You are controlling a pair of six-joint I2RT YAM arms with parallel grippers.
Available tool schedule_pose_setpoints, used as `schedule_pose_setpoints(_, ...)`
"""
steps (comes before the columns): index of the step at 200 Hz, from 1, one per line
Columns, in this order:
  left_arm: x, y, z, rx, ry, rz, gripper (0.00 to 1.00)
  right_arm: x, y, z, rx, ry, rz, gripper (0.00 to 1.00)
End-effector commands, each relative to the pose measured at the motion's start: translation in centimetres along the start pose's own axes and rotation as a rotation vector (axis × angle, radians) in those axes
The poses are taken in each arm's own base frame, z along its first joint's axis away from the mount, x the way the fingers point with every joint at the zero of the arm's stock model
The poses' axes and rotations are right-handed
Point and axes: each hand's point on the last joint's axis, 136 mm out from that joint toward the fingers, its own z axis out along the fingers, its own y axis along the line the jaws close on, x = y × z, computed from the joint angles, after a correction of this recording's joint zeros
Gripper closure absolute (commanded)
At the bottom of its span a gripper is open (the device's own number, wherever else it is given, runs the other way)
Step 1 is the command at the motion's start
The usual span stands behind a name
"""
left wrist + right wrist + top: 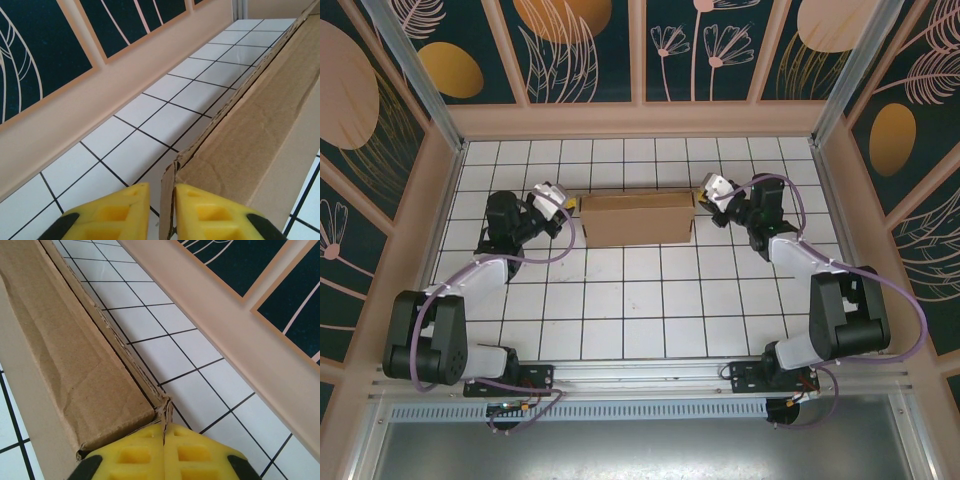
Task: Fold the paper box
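Observation:
The paper box (636,218), plain brown cardboard, sits at the middle back of the white tiled floor. My left gripper (568,207) is at its left end and my right gripper (705,197) at its right end. In the left wrist view the yellow jaws (162,212) straddle the box's (260,130) upright corner flap (169,200). The right finger touches the flap and a thin gap is left at the left finger (115,212). In the right wrist view the jaws (164,450) are shut on the frayed corner edge (165,412) of the box (65,355).
The peach back wall (640,120) runs a couple of tile rows behind the box, with side walls (425,220) left and right. Open tiles (640,310) lie between the box and the arm bases on the metal rail (640,385).

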Motion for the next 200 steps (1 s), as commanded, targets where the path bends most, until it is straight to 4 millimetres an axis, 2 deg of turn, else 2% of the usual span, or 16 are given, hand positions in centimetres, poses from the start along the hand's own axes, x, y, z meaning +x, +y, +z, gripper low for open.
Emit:
schedule_pose_setpoints(1, -0.6, -0.1, 0.4, 0.037, -0.01, -0.001, 0.91, -1.2, -0.8, 0.0, 0.005, -0.015, 0.0, 1.0)
schedule_pose_setpoints(18, -1.1, -0.2, 0.5, 0.048, -0.013, -0.021, 1.0, -1.7, -0.8, 0.1, -0.002, -0.015, 0.012, 1.0)
schedule_pose_setpoints(55, -1.8, -0.7, 0.7, 0.061, 0.004, -0.058, 1.0, -3.3, -0.7, 0.5, 0.007, -0.006, 0.087, 1.0)
schedule_pose_setpoints(98, -2.6, -0.1, 1.3, 0.053, 0.036, -0.234, 1.0, -3.9, -0.9, 1.5, 0.086, 0.085, 0.261, 1.0)
schedule_pose_setpoints(136, -2.2, -0.3, 2.4, 0.064, 0.115, -0.407, 1.0, -4.3, 0.3, 2.3, 0.059, 0.181, 0.357, 1.0)
schedule_pose_setpoints(171, -1.8, 0.3, 3.2, 0.053, 0.188, -0.545, 1.0, -5.3, -0.9, 2.2, 0.109, 0.164, 0.528, 1.0)
schedule_pose_setpoints(200, -0.4, 0.2, 3.4, 0.038, 0.241, -0.608, 1.0, -4.0, -1.9, 3.1, 0.128, 0.277, 0.748, 1.0)
